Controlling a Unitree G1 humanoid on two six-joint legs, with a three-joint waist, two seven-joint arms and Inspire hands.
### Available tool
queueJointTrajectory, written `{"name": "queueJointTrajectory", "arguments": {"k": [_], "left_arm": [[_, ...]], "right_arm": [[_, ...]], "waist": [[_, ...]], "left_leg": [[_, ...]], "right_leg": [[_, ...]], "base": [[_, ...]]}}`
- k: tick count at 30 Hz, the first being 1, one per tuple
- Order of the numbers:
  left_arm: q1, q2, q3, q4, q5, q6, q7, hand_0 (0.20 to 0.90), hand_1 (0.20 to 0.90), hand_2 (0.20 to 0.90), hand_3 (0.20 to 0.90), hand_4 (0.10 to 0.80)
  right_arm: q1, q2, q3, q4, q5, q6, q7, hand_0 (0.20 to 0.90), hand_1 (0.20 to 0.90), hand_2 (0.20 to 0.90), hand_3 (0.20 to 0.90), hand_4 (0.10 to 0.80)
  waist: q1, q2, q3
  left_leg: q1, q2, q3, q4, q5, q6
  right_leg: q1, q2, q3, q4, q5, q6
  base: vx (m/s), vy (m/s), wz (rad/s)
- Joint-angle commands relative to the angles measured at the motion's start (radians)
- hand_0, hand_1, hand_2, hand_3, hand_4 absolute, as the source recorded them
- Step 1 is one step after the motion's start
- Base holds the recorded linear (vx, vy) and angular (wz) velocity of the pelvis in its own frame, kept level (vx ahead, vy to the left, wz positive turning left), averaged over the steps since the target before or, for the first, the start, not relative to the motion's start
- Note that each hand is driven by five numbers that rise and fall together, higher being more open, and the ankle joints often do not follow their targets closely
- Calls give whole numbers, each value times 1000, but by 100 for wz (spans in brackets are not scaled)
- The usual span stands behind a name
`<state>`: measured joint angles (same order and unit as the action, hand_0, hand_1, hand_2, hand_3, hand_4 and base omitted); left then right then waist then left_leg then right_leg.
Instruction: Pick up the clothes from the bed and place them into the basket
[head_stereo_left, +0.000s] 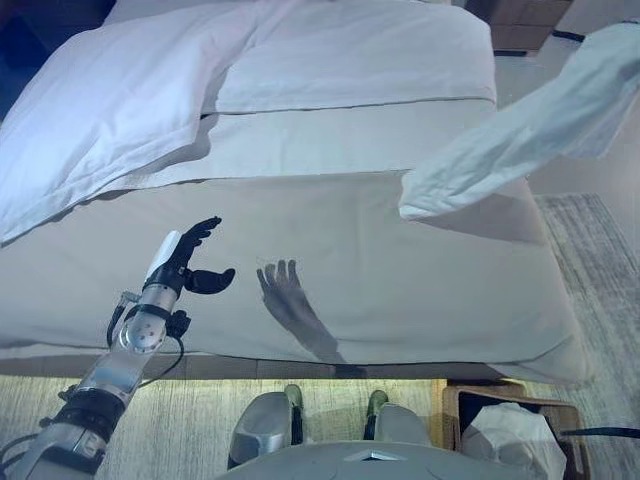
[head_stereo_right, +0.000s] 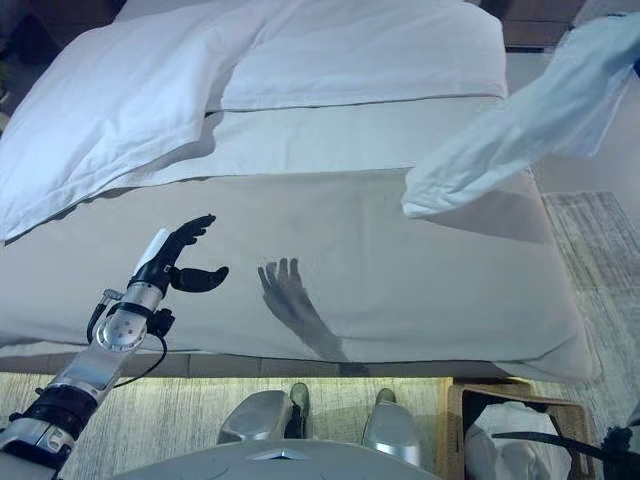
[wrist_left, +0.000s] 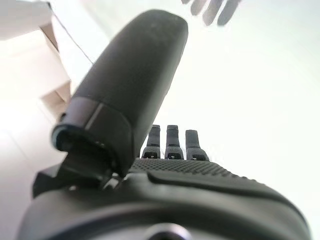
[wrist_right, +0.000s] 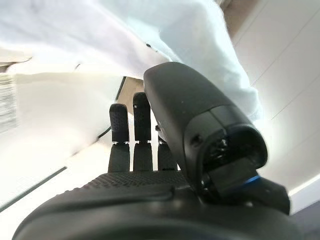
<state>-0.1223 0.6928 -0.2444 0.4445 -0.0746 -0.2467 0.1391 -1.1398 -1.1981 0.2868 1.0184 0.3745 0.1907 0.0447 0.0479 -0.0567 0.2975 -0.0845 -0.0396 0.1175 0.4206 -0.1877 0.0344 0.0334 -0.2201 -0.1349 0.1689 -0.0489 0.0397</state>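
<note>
A pale blue-white garment (head_stereo_left: 520, 130) hangs in the air over the bed's right edge, its lower end clear of the beige bed cover (head_stereo_left: 400, 290). In the right wrist view my right hand (wrist_right: 150, 150) has its fingers and thumb curled against this garment (wrist_right: 150, 30) and holds it up. My left hand (head_stereo_left: 185, 262) is open and empty, hovering over the front left of the bed, with fingers straight in the left wrist view (wrist_left: 170, 145). A brown basket (head_stereo_left: 452, 410) stands on the floor at the bed's front right corner, with white cloth (head_stereo_left: 510, 440) in it.
A white pillow (head_stereo_left: 100, 110) and a folded white duvet (head_stereo_left: 360, 50) lie across the head of the bed. A grey rug (head_stereo_left: 600, 270) covers the floor to the right of the bed. The rug also runs along the bed's front edge.
</note>
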Motion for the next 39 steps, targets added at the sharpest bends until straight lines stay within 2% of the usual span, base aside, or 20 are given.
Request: {"name": "queueJointTrajectory", "arguments": {"k": [1,2,3,5,8,10,14,18,21,29,34,36,39], "left_arm": [[11,63,14,-5,25,-77,37,900,900,900,900,800],[13,66,18,-2,26,-74,48,900,900,900,900,800],[18,70,32,-4,24,-62,64,900,900,900,900,800],[22,72,62,-23,3,-34,86,900,900,900,900,800],[33,68,98,-21,-30,-39,88,900,900,900,900,800],[32,61,114,-14,-59,-46,83,900,900,900,900,800],[23,26,115,-6,-96,-40,96,900,900,900,900,800],[36,-24,117,-1,-89,-35,114,900,900,900,900,800],[37,-32,119,12,-84,-43,117,900,900,900,900,800],[51,-53,132,50,-73,-64,139,900,900,900,900,800],[39,-52,138,72,-55,-64,135,900,900,900,900,800],[27,-39,130,78,3,-69,131,900,900,900,900,800],[17,-32,120,82,3,-74,93,900,900,900,900,800]], "right_arm": [[61,-129,-55,-148,40,-82,-95,300,300,300,200,100],[76,-125,-70,-161,49,-86,-96,300,300,300,200,100],[87,-119,-85,-179,63,-90,-90,300,300,300,200,100],[103,-115,-90,-210,81,-95,-87,300,300,300,200,100],[125,-118,-99,-208,88,-121,-73,300,300,300,200,100],[125,-118,-97,-190,81,-140,-75,300,300,300,200,100],[96,-125,-85,-166,77,-139,-102,300,300,300,200,100],[131,-142,-115,-220,78,-93,-149,300,300,300,200,100],[164,-177,-161,-221,93,-92,-173,300,300,300,200,100],[257,-252,-268,-223,126,-84,-232,300,300,300,200,100],[400,-290,-405,-208,126,-96,-192,300,300,300,200,100],[473,-275,-454,-241,126,-94,-143,300,300,300,200,100],[543,-254,-495,-274,115,-101,-90,300,300,300,200,100]], "waist": [[-24,-21,-160],[-21,-17,-158],[-11,-1,-156],[10,15,-168],[35,4,-191],[43,-5,-201],[22,-10,-211],[-3,-15,-222],[-21,-18,-230],[-70,-18,-238],[-109,-13,-242],[-123,-11,-239],[-134,-8,-240]], "left_leg": [[112,13,29,-193,-20,-10],[123,17,51,-219,-7,-9],[132,28,93,-251,9,-2],[115,44,131,-277,39,1],[102,49,154,-287,54,-10],[102,54,159,-290,60,-21],[131,72,170,-323,65,-35],[154,83,182,-383,98,-48],[171,86,184,-432,124,-60],[197,96,204,-447,130,-69],[206,103,218,-448,131,-75],[208,106,221,-448,134,-78],[210,109,226,-448,135,-80]], "right_leg": [[-112,3,-34,14,179,112],[-125,4,-55,35,182,111],[-131,19,-105,108,146,101],[-99,38,-179,174,68,69],[-27,47,-232,85,27,59],[-1,45,-250,6,24,60],[-4,64,-223,-53,16,62],[7,97,-198,-78,10,54],[17,121,-186,-105,13,52],[22,150,-152,-119,5,40],[19,166,-128,-123,3,37],[15,173,-118,-121,4,36],[12,178,-109,-124,6,35]], "base": [[-143,100,-51],[-200,160,-71],[-255,185,-91],[-291,147,-96],[-136,-12,-94],[-71,-77,-91],[-37,-85,-45],[-49,-71,-23],[-40,-92,-11],[-23,-59,-13],[-39,-68,-9],[-61,-90,-20],[-29,-42,-12]]}}
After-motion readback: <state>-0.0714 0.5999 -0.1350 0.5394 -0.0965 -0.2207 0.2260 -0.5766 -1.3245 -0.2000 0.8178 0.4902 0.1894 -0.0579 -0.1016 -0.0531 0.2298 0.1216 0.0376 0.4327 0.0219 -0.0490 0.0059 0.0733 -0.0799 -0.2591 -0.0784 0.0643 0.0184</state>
